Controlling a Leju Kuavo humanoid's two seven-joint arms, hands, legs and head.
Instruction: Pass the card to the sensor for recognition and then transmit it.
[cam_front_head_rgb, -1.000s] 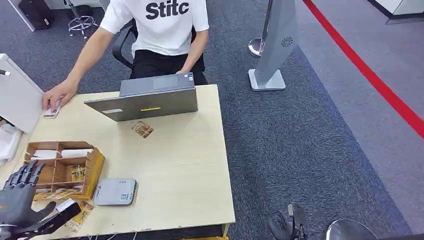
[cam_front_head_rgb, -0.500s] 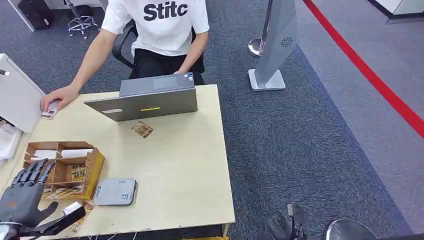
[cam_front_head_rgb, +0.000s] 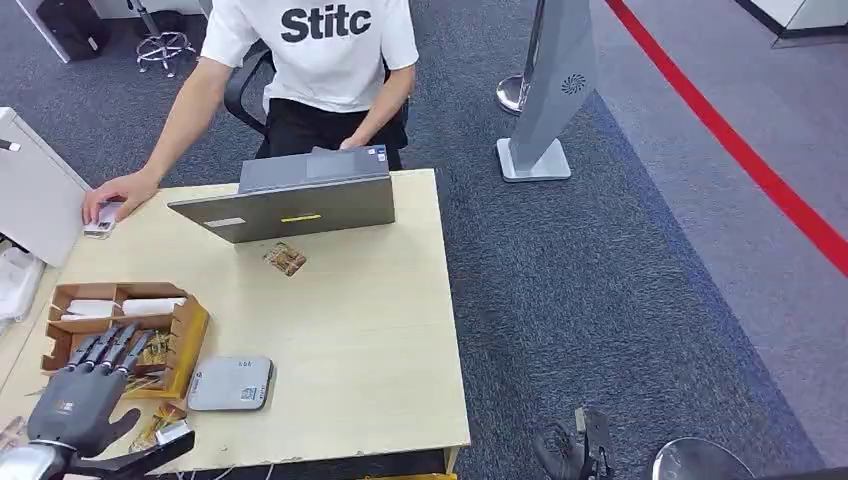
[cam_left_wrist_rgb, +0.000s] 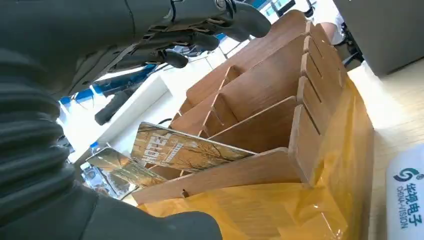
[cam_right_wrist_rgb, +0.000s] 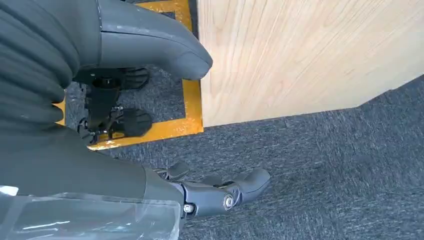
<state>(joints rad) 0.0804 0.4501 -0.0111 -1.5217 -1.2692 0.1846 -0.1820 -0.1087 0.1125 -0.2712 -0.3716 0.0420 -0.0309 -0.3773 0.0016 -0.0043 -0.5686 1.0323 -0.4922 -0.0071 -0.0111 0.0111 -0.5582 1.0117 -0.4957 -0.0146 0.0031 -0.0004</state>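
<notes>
My left hand (cam_front_head_rgb: 85, 405) hovers with fingers spread over the near end of a wooden divided box (cam_front_head_rgb: 190, 325) at the table's front left. It holds nothing. Brown printed cards (cam_left_wrist_rgb: 185, 150) lean in the box's near compartment, just under my fingers (cam_left_wrist_rgb: 200, 30). More cards (cam_front_head_rgb: 158, 428) lie loose by my thumb at the table's front edge. The grey card sensor (cam_front_head_rgb: 231, 383) lies flat just right of the box, and its white face with a logo (cam_left_wrist_rgb: 407, 192) is seen in the left wrist view. My right hand (cam_right_wrist_rgb: 220, 192) hangs empty beside the table, over carpet.
A grey laptop (cam_front_head_rgb: 290, 200) stands at the far side with a single card (cam_front_head_rgb: 286, 259) lying in front of it. A seated person in a white shirt rests a hand (cam_front_head_rgb: 112, 195) on a small object at the far left corner. A white cabinet (cam_front_head_rgb: 35, 190) borders the left.
My left hand has moved right, from beside the box to over its near end. The person's hand has stayed at the far left corner.
</notes>
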